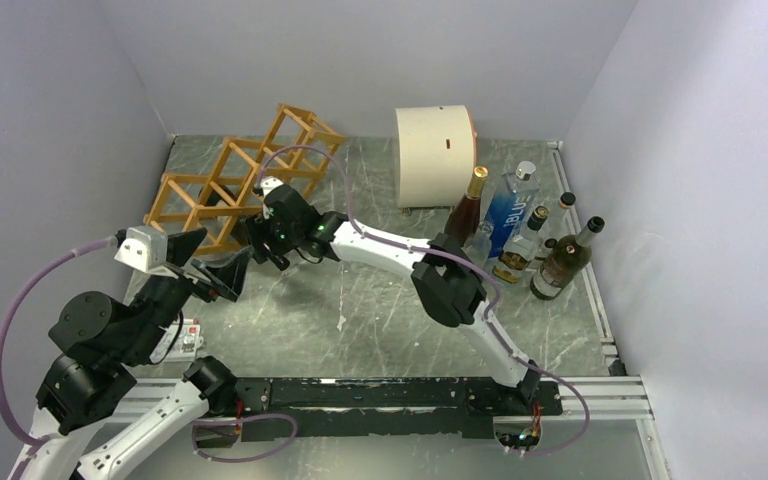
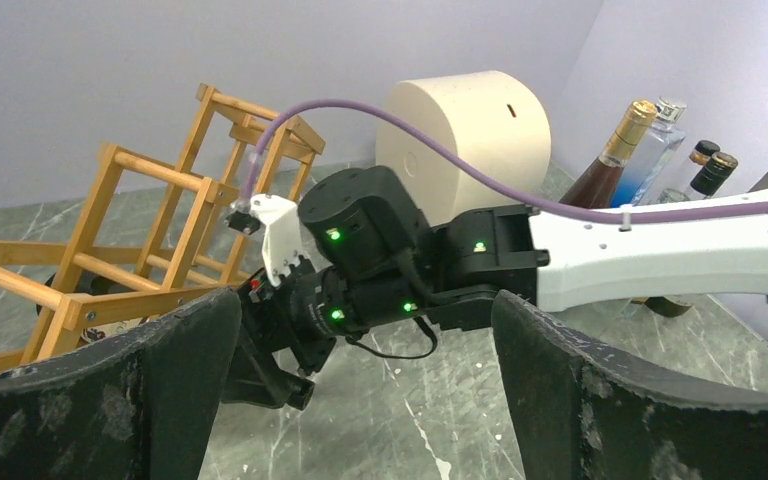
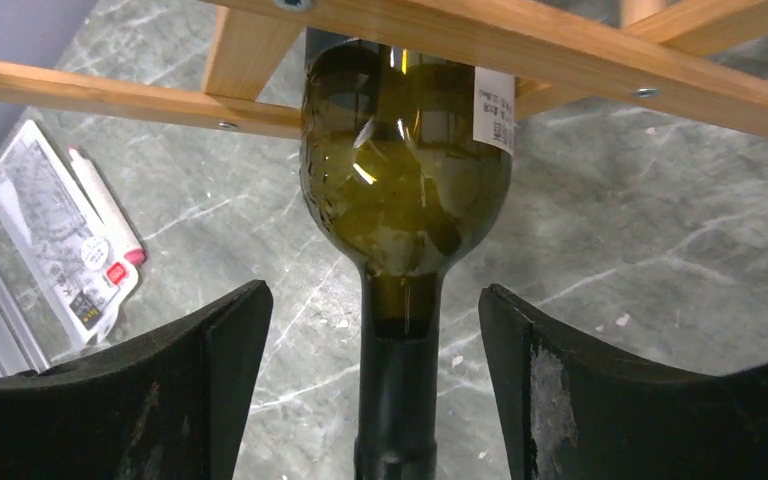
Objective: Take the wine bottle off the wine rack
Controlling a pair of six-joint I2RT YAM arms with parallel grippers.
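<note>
Right arm at the rack, fingers straddling the bottle neck; left arm waiting beside it.

Right arm reaches from its base at the near edge diagonally across the worktop [image 1: 360, 300] toward the far-left corner, elbow raised and wrist levelled at the wine rack [image 2: 155, 170]. The right gripper [image 3: 370, 300] has its fingers [image 3: 210, 370] spread either side of the neck, a gap showing on both sides, so nothing is gripped. The wine bottle [image 3: 405, 190], dark green, lies in a low cell under a wooden rail, with its neck pointing out at the wrist camera. Left arm is folded near the left edge. The left gripper [image 2: 365, 300] aims at the right wrist, fingers released and empty.
</note>
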